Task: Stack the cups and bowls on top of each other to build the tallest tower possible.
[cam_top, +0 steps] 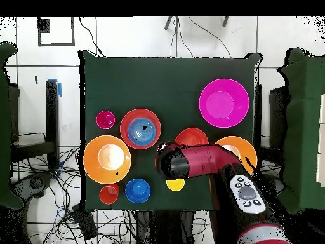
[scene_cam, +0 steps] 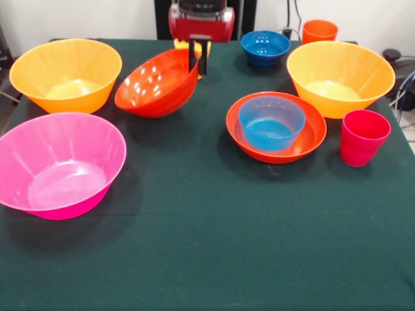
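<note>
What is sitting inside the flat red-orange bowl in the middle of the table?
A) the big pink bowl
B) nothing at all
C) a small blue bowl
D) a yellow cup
C. A small blue bowl sits upright inside the shallow red-orange bowl; the overhead view shows the same blue bowl ringed by the red-orange rim.

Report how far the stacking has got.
Done: one small blue bowl sits inside a flat red-orange bowl. In hand: the gripper pinches the rim of the tilted red-orange bowl. Left: the pink bowl, both orange-yellow bowls, the other blue bowl and the red-pink cup stand separately.
</note>
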